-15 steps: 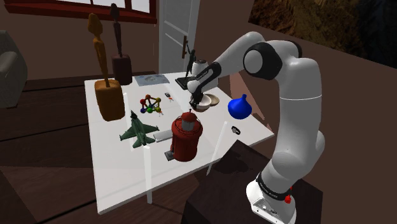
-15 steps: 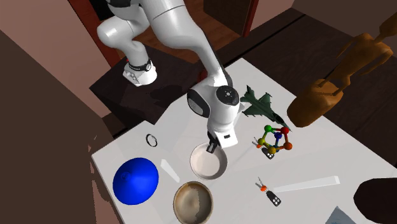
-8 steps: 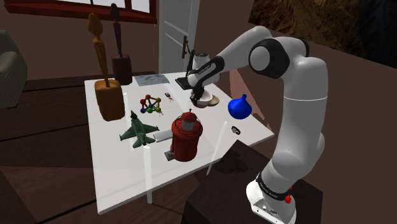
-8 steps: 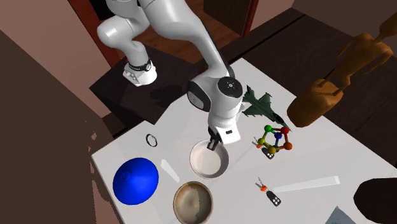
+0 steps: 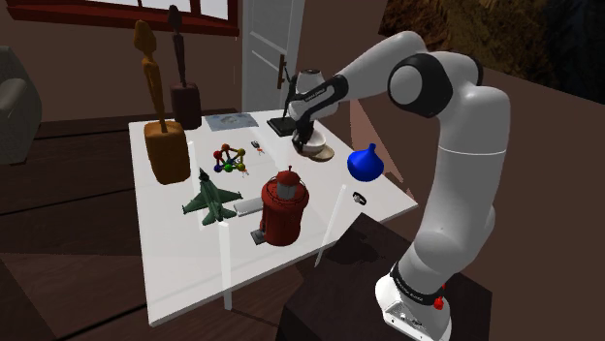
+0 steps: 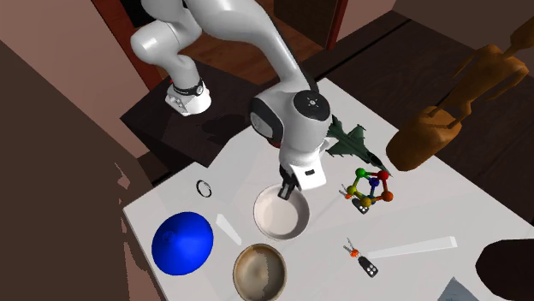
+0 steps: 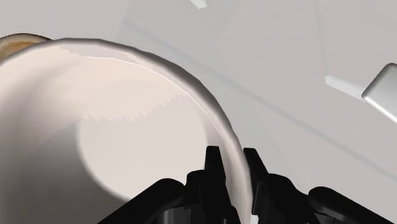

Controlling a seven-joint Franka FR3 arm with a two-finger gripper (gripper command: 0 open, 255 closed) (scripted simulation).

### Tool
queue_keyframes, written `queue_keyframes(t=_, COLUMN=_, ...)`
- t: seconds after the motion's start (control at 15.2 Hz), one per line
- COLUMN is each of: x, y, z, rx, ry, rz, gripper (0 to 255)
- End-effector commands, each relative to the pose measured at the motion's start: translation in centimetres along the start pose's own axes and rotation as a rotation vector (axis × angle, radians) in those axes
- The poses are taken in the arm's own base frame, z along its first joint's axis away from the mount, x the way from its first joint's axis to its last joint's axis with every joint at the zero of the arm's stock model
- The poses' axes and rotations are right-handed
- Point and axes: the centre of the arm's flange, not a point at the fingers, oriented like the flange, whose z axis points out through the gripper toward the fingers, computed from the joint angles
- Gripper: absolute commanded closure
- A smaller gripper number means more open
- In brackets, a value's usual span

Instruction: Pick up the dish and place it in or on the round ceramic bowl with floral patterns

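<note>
My gripper (image 6: 285, 190) is shut on the rim of a plain white dish (image 6: 281, 215), holding it a little above the white table (image 6: 428, 214). In the wrist view one finger stands inside the dish (image 7: 114, 127) and the other outside, with the gripper (image 7: 232, 162) clasping the wall between them. A round brown-rimmed bowl (image 6: 260, 272) with a mottled pale inside rests on the table right beside the dish. From the shoulder view the gripper (image 5: 303, 137) hangs over the dish (image 5: 311, 144), and the bowl (image 5: 325, 153) lies just behind it.
A blue round vase (image 6: 182, 244) and a small ring (image 6: 204, 187) lie near the bowl. Keys (image 6: 364, 261), a coloured ball model (image 6: 370, 190), a green toy plane (image 6: 351, 141), a red canister (image 5: 284, 206) and wooden figures (image 5: 163, 145) share the table.
The arm has risen, lifting the white dish off the table. The dish is still close to the brown bowl. The fingers stay shut on its rim.
</note>
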Motion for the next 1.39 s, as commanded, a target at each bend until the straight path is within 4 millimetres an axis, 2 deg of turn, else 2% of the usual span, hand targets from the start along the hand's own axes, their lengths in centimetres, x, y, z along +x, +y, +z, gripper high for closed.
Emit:
queue_keyframes(t=0.0, x=0.1, y=2.1, z=-0.2, rx=0.0, ry=0.0, rz=0.0, gripper=255)
queue_keyframes(t=0.73, x=0.6, y=16.4, z=0.5, rx=0.0, ry=0.0, rz=0.0, gripper=255)
queue_keyframes(t=1.32, x=0.6, y=15.7, z=5.2, rx=0.0, ry=0.0, rz=0.0, gripper=255)
